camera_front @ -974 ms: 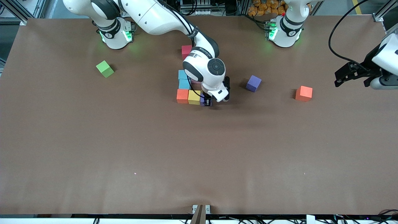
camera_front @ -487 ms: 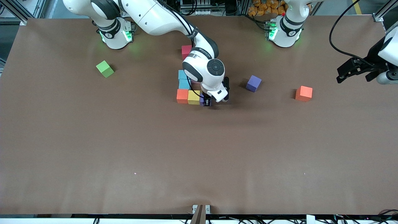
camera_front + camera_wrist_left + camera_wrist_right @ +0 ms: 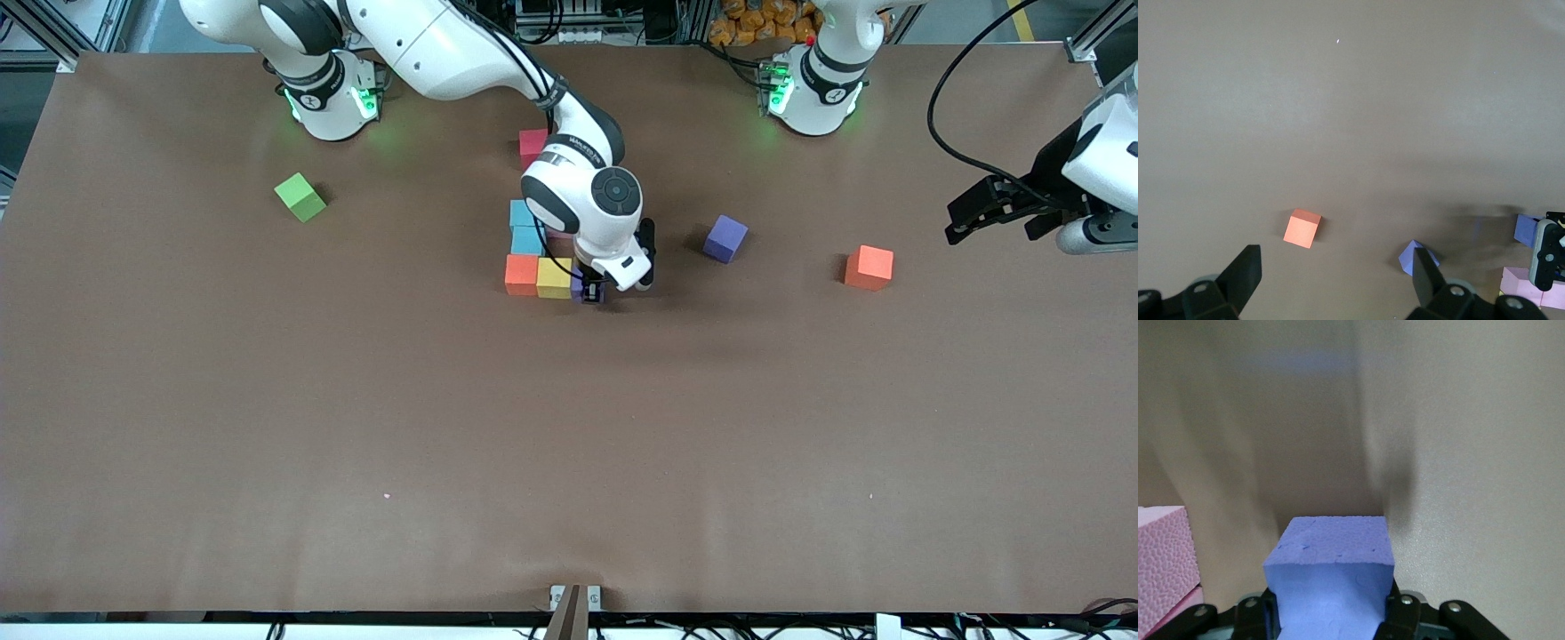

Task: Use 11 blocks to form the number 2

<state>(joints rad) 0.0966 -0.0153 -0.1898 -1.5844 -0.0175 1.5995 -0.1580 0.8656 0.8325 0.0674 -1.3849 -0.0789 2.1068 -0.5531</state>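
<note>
My right gripper [image 3: 590,292] clamps purple cube [image 3: 1331,577] beside yellow cube [image 3: 555,277]: seat flush, square, before release. Left gripper [image 3: 1331,283] waits, spread, above table's left-arm end.

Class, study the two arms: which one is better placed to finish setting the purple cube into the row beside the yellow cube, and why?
Right. The right gripper is shut on the purple cube beside the yellow cube. The left gripper, open and empty, hovers at the left arm's end of the table, past the orange cube.
</note>
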